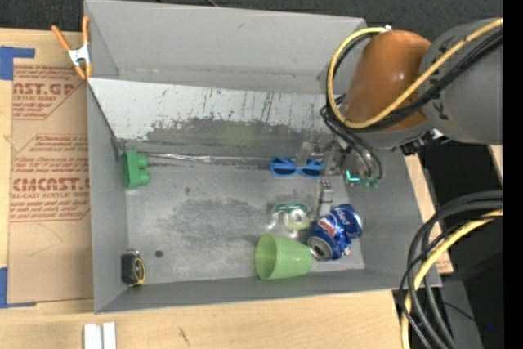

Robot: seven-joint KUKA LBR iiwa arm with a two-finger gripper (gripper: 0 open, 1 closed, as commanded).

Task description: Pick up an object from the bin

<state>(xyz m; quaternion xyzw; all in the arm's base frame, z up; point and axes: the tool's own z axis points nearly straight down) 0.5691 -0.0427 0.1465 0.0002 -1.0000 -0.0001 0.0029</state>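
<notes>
Seen from above and a little to one side: grey metal bin (106, 200), floor scuffed and largely bare toward the middle. Reaching in from the view's right, arm (470, 86) with orange cover (388, 82) at the wrist and yellow cables looped about it. Gripper (325, 190) low over the right part of the floor, near the foot of the far wall. How wide the pincer stands: cannot tell, lost among the dark wrist parts. Just to the view's left of the gripper, blue plastic piece (296, 167) with two loops, like scissor handles, lying flat at the foot of the far wall. Just on the near side of the gripper, crushed soda can (337, 231), blue with red and white, lying on its side; touching the gripper or apart, cannot tell. Beside the can, toward the view's left, small clear ring (290, 217) with a greenish tint, kind not plain. Against the can and close to the near wall, light green plastic cup (282, 257) tipped on its side. Well apart from all these, on the view's left: green block (136, 170) near the foot of the far wall, and small black and yellow tape measure (132, 267) in the near corner.
</notes>
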